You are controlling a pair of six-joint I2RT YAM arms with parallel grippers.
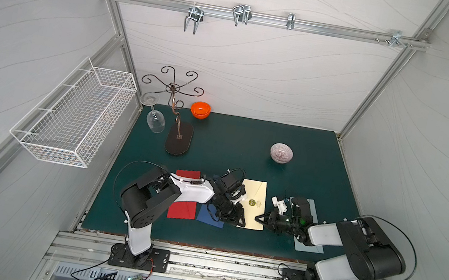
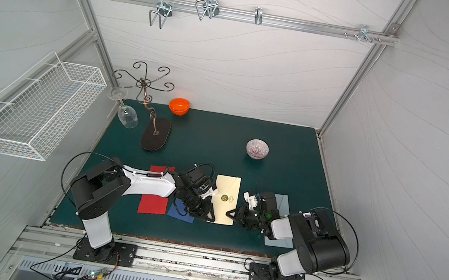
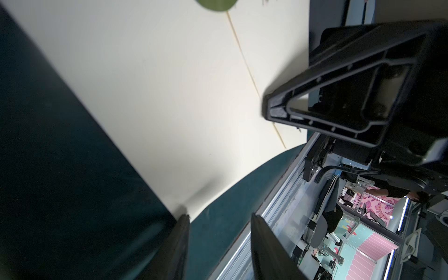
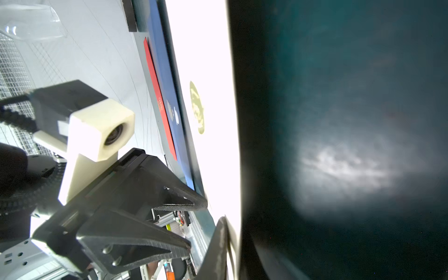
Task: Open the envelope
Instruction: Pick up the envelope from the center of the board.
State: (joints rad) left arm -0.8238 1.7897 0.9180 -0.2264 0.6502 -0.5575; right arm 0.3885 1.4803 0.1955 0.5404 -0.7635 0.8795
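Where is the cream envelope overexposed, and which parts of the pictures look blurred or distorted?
Right wrist view: the cream envelope is blown out to plain white, and a pale glare patch sits on the green mat. Left wrist view: envelope well exposed, the left hand out of focus. In both top views the frame posts splay outward, wide-angle distortion.

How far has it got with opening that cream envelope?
Done: both arms have reached the cream envelope. In hand: the right claw, shut, has the envelope's edge between its fingers, and the open left claw sits at a near corner. Left: the green seal looks intact and the flap lies flat, so the opening itself is not yet started.
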